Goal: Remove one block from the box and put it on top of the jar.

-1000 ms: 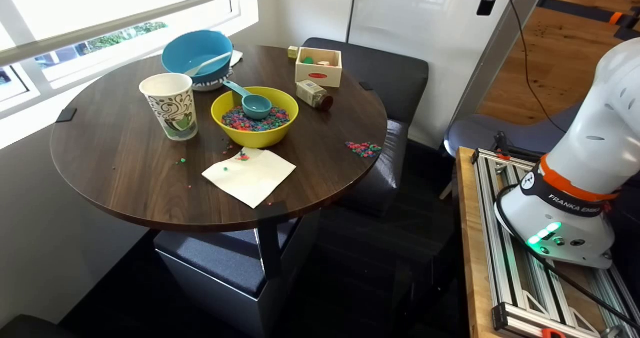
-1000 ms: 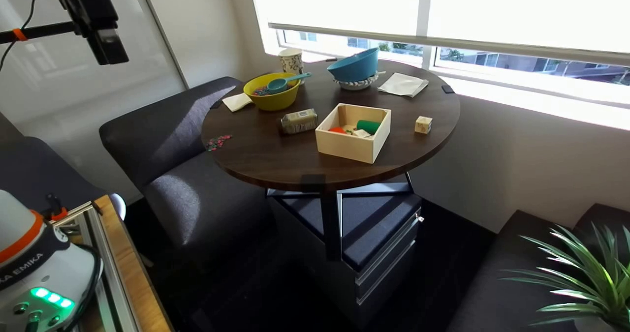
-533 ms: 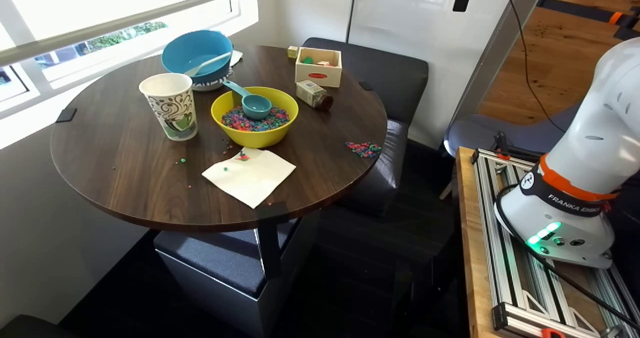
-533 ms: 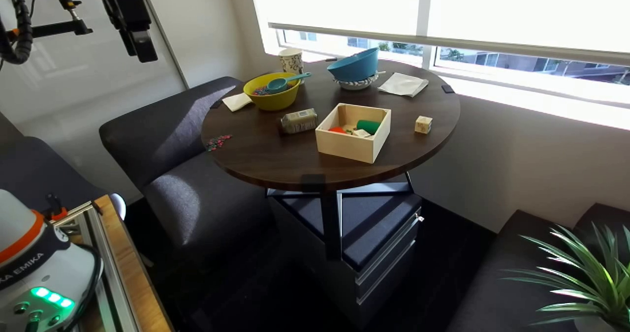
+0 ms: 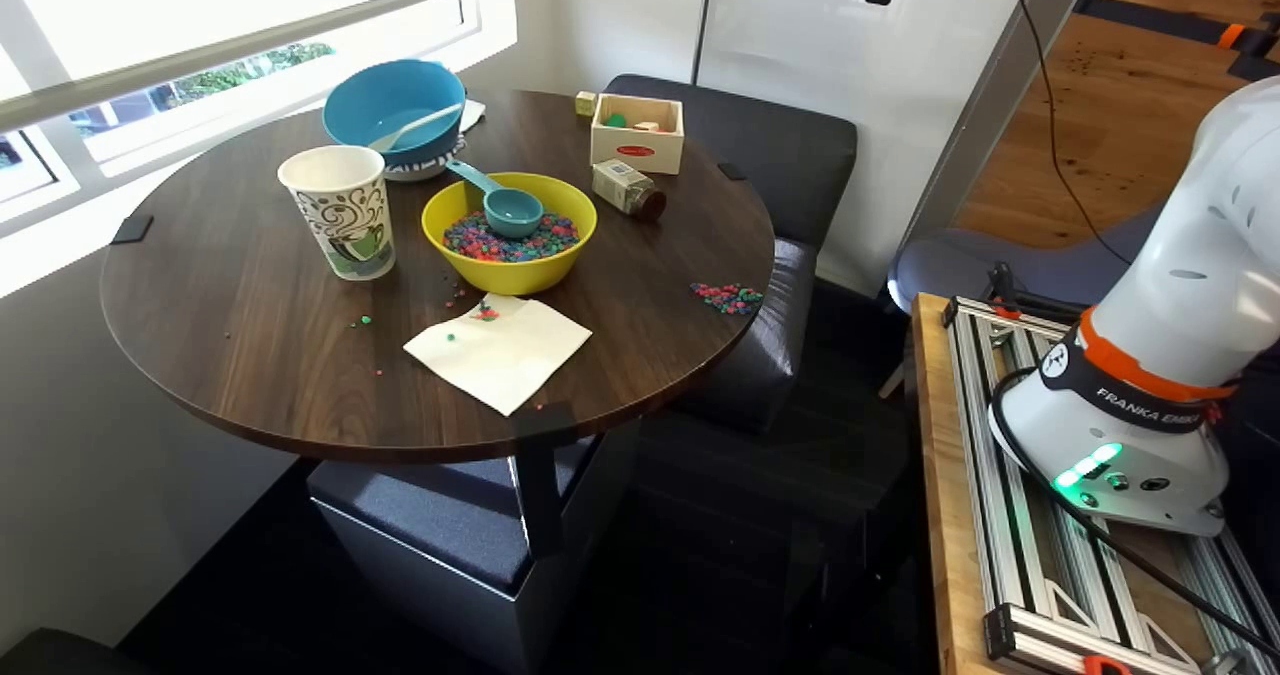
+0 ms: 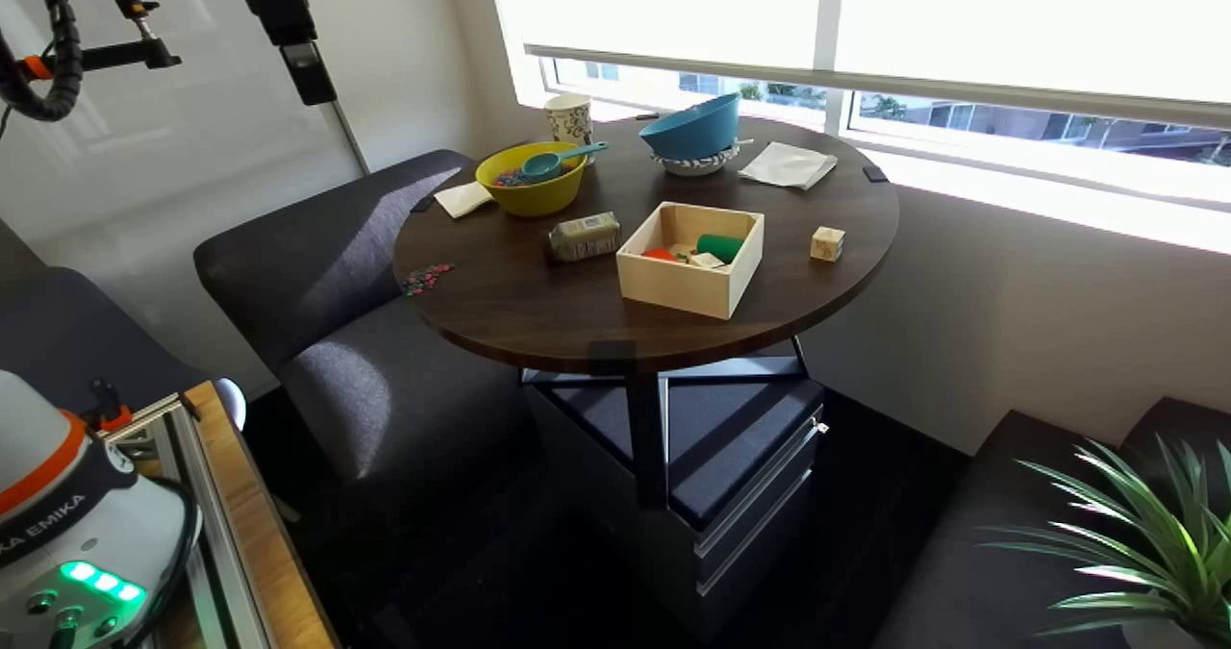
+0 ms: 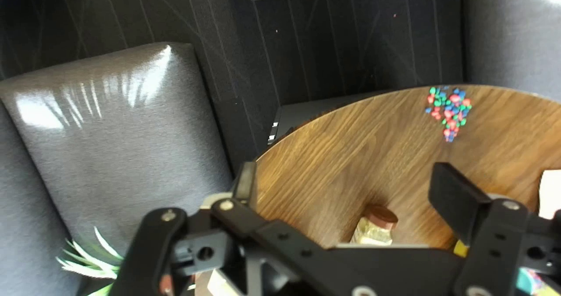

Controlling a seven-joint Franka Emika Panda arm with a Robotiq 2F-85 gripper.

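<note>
The fingers point(image 7: 453, 198) are wide apart, with nothing held between them. In both exterior views they have just come closer to the round surface point(image 7: 359, 155), high up in the air. Nothing on the surface has moved that I can see. So I think the reach is only starting, and the job is near its beginning.

Close to the edge lies a little patch of bright beads point(image 7: 450, 112). Next comes the jar point(image 5: 620, 187), lying on its side, with no block on it. It may roll, so the block will need a soft, careful landing. The box point(image 6: 673, 288) stands just beside the jar; I cannot tell if they touch. Inside it are a green block point(image 6: 719, 247), a red piece point(image 6: 660, 255) and a pale block point(image 6: 707, 261). The fingers likely need to come over here and go down low, and they could bump its walls. A loose block point(image 6: 827, 244) sits outside the box, apart from it; it does not seem to be the one to take. Farther off, the tall cup point(image 5: 342, 219) and the blue bowl point(image 6: 694, 135) have stayed put.
</note>
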